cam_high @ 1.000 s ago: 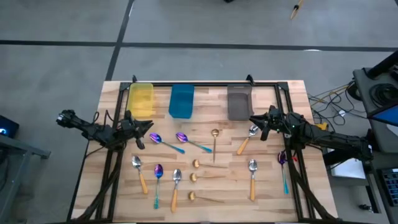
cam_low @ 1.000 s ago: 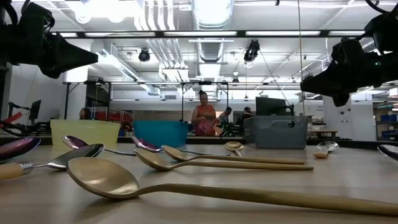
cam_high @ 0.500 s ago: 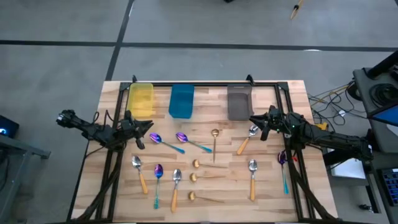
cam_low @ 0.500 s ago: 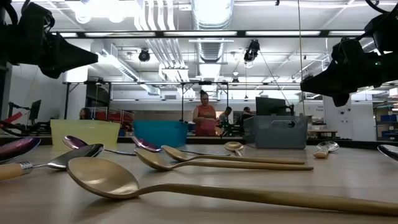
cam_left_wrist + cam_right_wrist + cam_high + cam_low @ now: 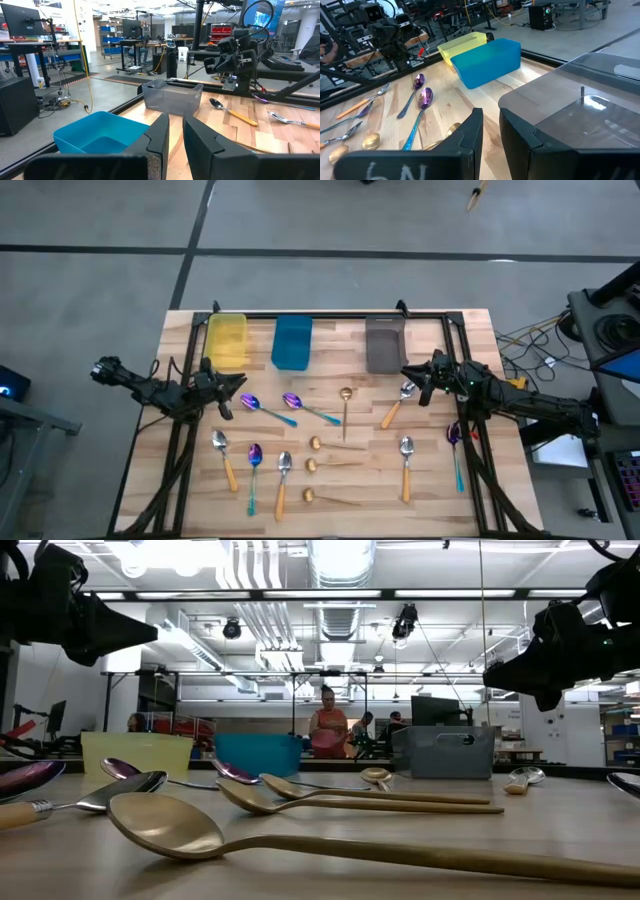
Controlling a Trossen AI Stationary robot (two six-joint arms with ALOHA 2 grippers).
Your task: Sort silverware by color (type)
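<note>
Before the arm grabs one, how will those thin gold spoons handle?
The gold spoons look rigid and probably light. Their thin handles lie flat on the table, so fingers may slip. The rounded bowls might let one rock or pivot if pushed.

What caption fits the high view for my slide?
Twelve spoons lie unsorted on the table below three bins.

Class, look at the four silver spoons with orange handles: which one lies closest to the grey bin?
The orange-handled spoon just below the grey bin, beside the right gripper. It lies slanted in the upper row; the other three lie upright in the lower row.
</note>
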